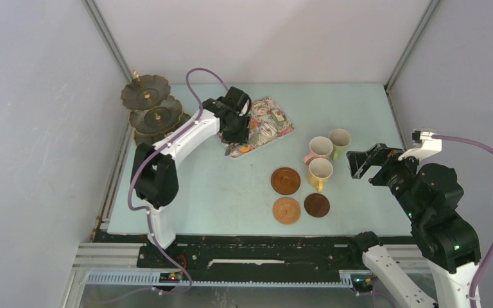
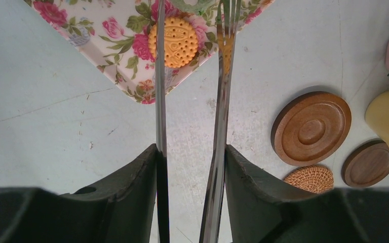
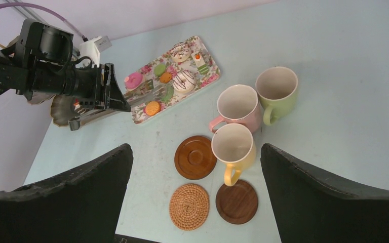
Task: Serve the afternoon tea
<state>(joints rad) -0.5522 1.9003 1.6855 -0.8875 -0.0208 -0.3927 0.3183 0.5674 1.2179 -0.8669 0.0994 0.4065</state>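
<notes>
Presently, left claw (image 2: 190, 167) clamped on tongs (image 2: 222, 101) over orange biscuit (image 2: 178, 42) on flowered tray (image 2: 112, 29), right claw (image 3: 195, 154) spread wide.

Mugs (image 1: 320, 172) in tight cluster just left of right gripper (image 1: 355, 165), blocking straight reach toward coasters (image 1: 285, 181). Bare table (image 1: 231, 192) between tray (image 1: 277, 124) and coasters: passable. Left arm (image 1: 186, 135) and tongs (image 2: 222, 101) overhang tray's near corner. Stand (image 1: 146, 95) fills far-left corner.

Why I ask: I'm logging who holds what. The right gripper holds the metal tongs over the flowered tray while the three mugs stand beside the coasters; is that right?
Not quite: the left gripper holds the metal tongs over the flowered tray, as the left wrist view shows. The right gripper is open and empty. The rest stands.
</notes>
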